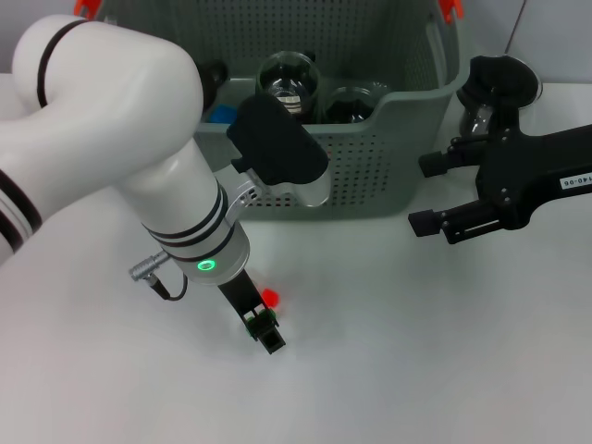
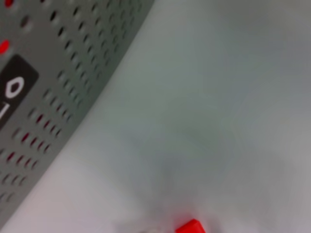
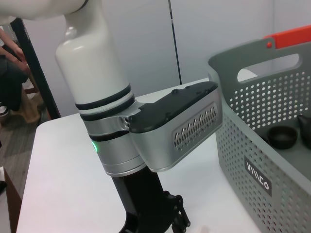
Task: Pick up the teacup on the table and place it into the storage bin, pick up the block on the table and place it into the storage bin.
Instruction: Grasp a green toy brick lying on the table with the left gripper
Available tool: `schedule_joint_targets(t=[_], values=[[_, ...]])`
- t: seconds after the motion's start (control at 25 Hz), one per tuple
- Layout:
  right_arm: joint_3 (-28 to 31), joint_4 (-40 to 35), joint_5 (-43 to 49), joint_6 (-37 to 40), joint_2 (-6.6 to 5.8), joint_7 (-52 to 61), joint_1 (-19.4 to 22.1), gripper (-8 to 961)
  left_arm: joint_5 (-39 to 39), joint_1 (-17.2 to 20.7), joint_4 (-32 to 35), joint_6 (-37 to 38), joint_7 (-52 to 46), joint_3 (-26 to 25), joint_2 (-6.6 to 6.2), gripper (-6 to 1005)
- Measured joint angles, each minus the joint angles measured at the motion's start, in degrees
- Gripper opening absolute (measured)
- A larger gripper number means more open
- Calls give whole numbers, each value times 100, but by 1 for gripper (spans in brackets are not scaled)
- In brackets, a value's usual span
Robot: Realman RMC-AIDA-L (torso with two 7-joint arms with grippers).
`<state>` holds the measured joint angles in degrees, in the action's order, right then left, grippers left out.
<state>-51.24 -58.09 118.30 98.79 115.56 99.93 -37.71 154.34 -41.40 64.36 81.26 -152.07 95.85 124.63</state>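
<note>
A small red block [image 1: 270, 298] lies on the white table, in front of the storage bin [image 1: 398, 157]; the left wrist view catches it too [image 2: 189, 227]. My left gripper [image 1: 266, 333] points down at the table right beside the block, touching or nearly touching it. My right gripper [image 1: 427, 192] hovers open and empty beside the bin's right end. Inside the bin lie two glass vessels [image 1: 289, 79], and I cannot tell which one is the teacup.
The bin also holds a dark item [image 3: 283, 137] and something blue [image 1: 220, 116]. Its perforated wall [image 2: 58, 73] with a black label [image 3: 257, 175] stands close behind the left arm [image 3: 146, 141]. White tabletop [image 1: 416, 351] spreads in front.
</note>
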Motion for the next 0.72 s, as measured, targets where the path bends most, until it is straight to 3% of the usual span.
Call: schedule_joint_targets(t=[0.2,0.32,0.72], values=[[0,0,0,0,9,0,-2,921,4,-6,-16,-1,-9,61,0,741],[0,0,-1,0,11,0,-8,922,8,-32,-68,-9,-19,64,0,560],[0,0,0,-34,19,0,-9,922,18,-63,-120,-34,-24,66,0,565]])
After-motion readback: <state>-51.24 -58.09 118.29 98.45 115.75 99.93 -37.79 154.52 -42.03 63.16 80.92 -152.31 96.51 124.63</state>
